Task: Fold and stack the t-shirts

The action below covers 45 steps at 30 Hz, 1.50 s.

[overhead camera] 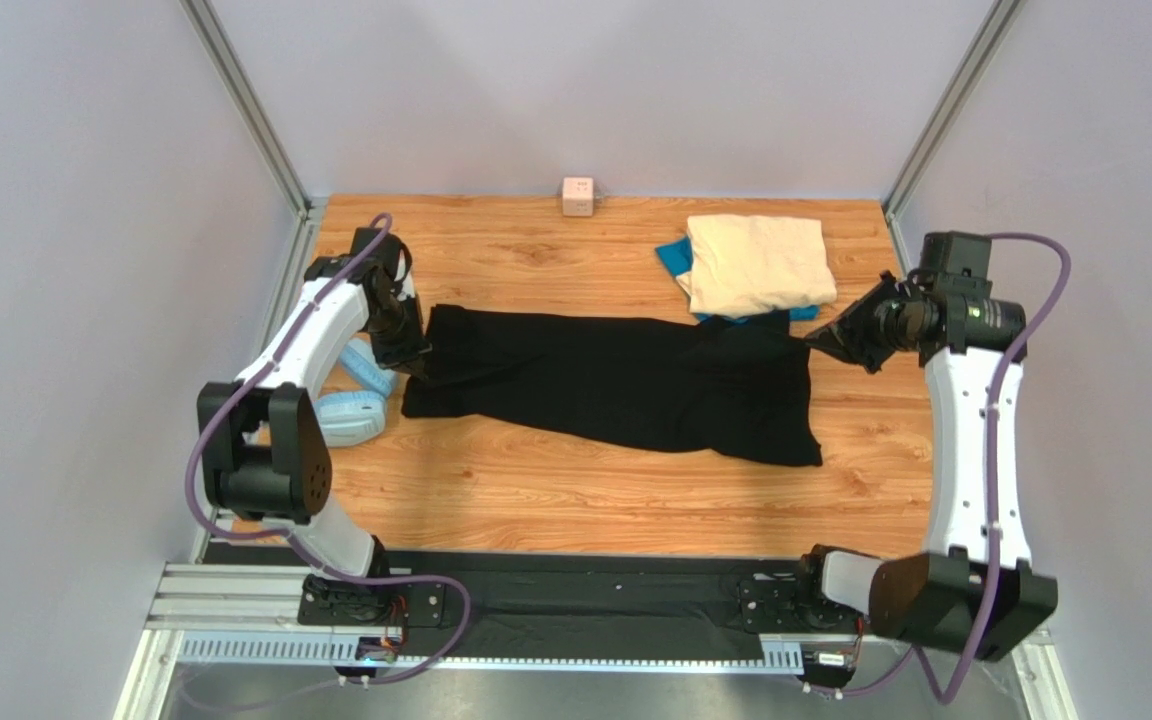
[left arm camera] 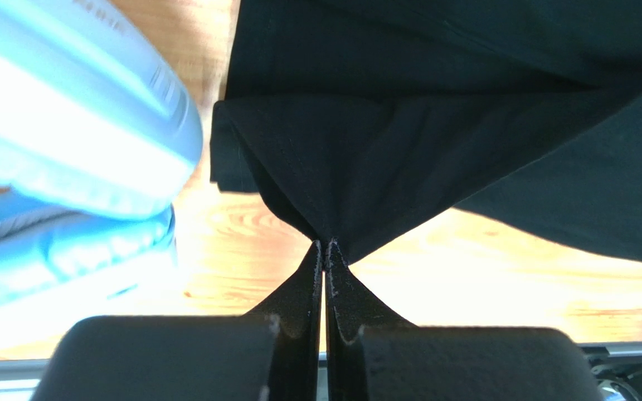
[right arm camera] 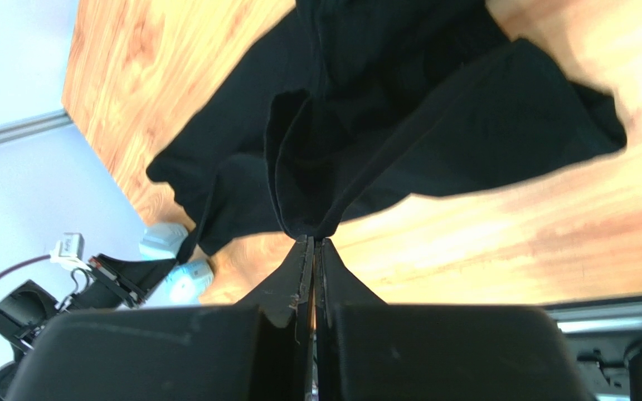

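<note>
Jaws of your left gripper (left arm camera: 326,244) and right gripper (right arm camera: 313,240) each pinch an end of the black t-shirt (overhead camera: 612,383), so it lies spread across the middle of the table (overhead camera: 537,510), probably for folding; cream t-shirt (overhead camera: 760,263) rests folded over blue t-shirt (overhead camera: 672,258) by the far right corner.

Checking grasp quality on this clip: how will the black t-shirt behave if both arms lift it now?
Probably floppy: the black t-shirt tents into creases where the left fingers and right fingers pinch it. Its middle would likely sag between them. The cloth looks thin, so it is probably light.
</note>
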{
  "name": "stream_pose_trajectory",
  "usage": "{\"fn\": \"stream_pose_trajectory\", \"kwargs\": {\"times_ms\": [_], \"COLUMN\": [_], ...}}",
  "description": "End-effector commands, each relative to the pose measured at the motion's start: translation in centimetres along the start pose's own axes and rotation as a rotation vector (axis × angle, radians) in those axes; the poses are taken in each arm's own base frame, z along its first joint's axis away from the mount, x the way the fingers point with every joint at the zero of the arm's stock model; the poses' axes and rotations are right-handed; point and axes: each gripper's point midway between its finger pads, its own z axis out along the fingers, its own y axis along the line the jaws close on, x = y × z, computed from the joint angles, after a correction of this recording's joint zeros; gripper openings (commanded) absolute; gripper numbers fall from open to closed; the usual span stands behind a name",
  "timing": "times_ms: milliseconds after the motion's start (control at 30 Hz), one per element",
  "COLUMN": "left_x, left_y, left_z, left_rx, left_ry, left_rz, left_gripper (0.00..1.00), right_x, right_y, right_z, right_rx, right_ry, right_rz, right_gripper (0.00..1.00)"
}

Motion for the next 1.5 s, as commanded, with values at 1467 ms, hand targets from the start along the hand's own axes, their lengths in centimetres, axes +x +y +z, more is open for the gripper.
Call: {"fn": "stream_pose_trajectory", "kwargs": {"times_ms": [1467], "left_x": [-2.3], "left_y": [1.1], "left_z": [-2.6], "left_rx": [-0.054], "left_ry": [-0.182], "left_rz": [0.025], "left_gripper": [0.0], "right_x": [-2.8], "right_y": [-0.1], "right_z": [0.9], "right_rx": [0.027], "right_ry": [-0.065], "right_rz": [-0.105], "right_gripper": [0.0]}}
